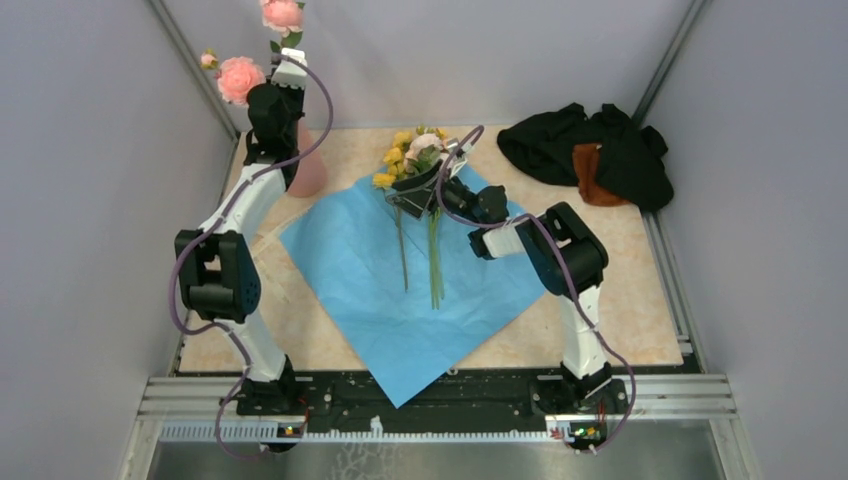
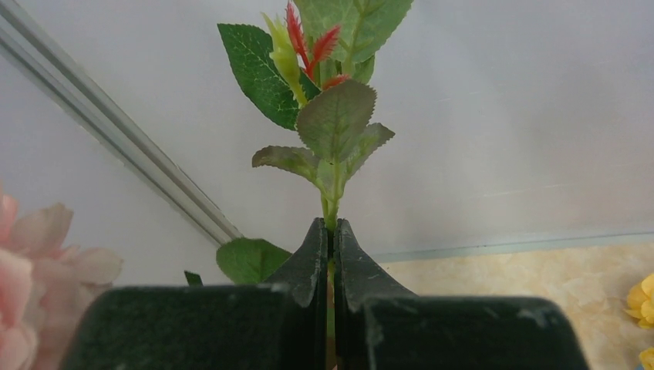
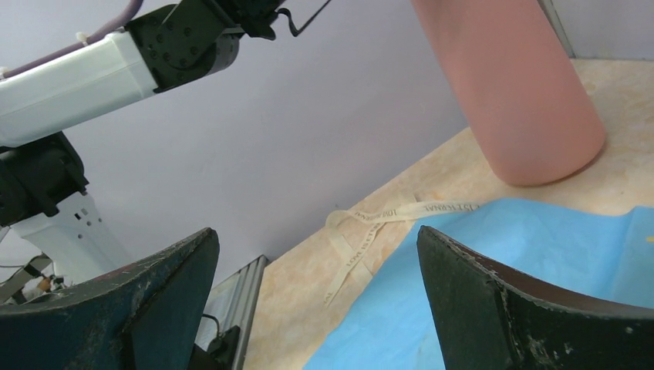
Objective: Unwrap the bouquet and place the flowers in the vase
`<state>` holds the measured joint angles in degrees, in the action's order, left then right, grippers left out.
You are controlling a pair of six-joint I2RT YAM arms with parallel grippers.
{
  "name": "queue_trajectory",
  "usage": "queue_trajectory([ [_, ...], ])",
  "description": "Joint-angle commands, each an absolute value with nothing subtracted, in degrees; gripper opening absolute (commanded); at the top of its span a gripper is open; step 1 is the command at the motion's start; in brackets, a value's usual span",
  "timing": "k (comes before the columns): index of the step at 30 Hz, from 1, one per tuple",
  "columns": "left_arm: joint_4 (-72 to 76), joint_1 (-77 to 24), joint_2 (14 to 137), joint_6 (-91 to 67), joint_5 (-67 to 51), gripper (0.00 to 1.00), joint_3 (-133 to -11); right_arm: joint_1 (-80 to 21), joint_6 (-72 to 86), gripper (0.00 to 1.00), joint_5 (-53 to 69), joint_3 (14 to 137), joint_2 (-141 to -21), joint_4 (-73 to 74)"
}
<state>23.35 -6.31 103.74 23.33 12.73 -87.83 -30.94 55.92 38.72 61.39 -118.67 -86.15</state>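
Blue wrapping paper [image 1: 350,270] lies unfolded flat mid-table [image 1: 625,300], one corner hanging over the near edge. The bouquet is already unwrapped. The flowers [image 1: 405,155] lie on the paper's far half, thin green stems [image 1: 436,265] pointing toward the near edge, yellow and pale heads bunched at the paper's far corner.

Right gripper [image 1: 415,192] is over the flower heads, reaching in from the right. In the right wrist view its jaws stand wide apart [image 3: 316,308] with nothing between them. That view looks left past the paper [image 3: 540,254]. Whether the fingers touch the bunch can't be told.

Cream ribbon [image 3: 370,220] is untied and loose on the table, just off the paper's left edge, between the paper and the vase.

The vase [image 3: 517,92], salmon pink, stands upright near the far-left corner. In the top view it is mostly hidden behind the left arm, with only its side showing [image 1: 310,168].

Left gripper [image 1: 290,62] is raised high above the vase and clamped tight on a leafy rose stem [image 2: 332,146]. The stem stands upright between the fingers, with a pink bloom on top [image 1: 282,14].

Large pink rose [image 1: 238,78] with a small bud [image 1: 208,60] is just left of that gripper and shows blurred at the left wrist view's edge [image 2: 27,285].

Black and brown cloth heap [image 1: 590,150] sits at the far-right corner, well apart from the paper.
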Motion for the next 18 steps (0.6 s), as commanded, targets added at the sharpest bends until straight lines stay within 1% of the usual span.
queue_trajectory([
  [1,27.5,-5.3,100.8,20.5,13.9,0.00,-84.7,-30.5,57.6,0.98,38.9,63.1,-120.5,-93.4],
  [3,28.7,-5.3,100.2,19.9,15.1,0.01,-82.9,-30.5,57.9,0.98,38.9,63.2,-120.8,-93.6],
  [4,29.3,-5.3,99.9,19.6,15.7,0.12,-82.3,-30.5,57.9,0.98,38.8,63.2,-121.0,-93.6],
  [5,29.7,-5.3,99.7,19.0,16.5,0.33,-81.7,-30.5,57.9,0.98,38.8,63.2,-121.0,-93.5],
  [6,30.1,-5.3,99.4,18.5,16.6,0.56,-81.3,-30.5,57.8,0.98,38.9,63.3,-121.0,-93.2],
  [7,30.4,-5.3,99.2,18.1,16.7,0.70,-81.0,-30.5,57.8,0.98,38.9,63.5,-121.1,-92.9],
  [8,30.5,-5.3,98.8,17.6,16.6,0.82,-81.0,-30.5,57.7,0.99,39.0,63.6,-121.1,-92.7],
  [9,30.6,-5.3,98.4,16.9,16.0,0.89,-80.9,-30.5,57.6,0.98,39.0,63.6,-121.3,-92.6],
  [10,30.5,-5.3,98.1,16.4,15.5,0.94,-81.0,-30.5,57.6,0.98,39.1,63.7,-121.3,-92.5],
  [11,30.0,-5.3,97.7,15.9,15.3,0.95,-81.4,-30.5,57.5,0.98,39.3,63.9,-121.4,-92.4],
  [18,26.5,-5.7,94.8,13.0,12.8,0.96,-84.7,-30.5,57.8,0.98,39.2,64.3,-122.5,-92.6],
])
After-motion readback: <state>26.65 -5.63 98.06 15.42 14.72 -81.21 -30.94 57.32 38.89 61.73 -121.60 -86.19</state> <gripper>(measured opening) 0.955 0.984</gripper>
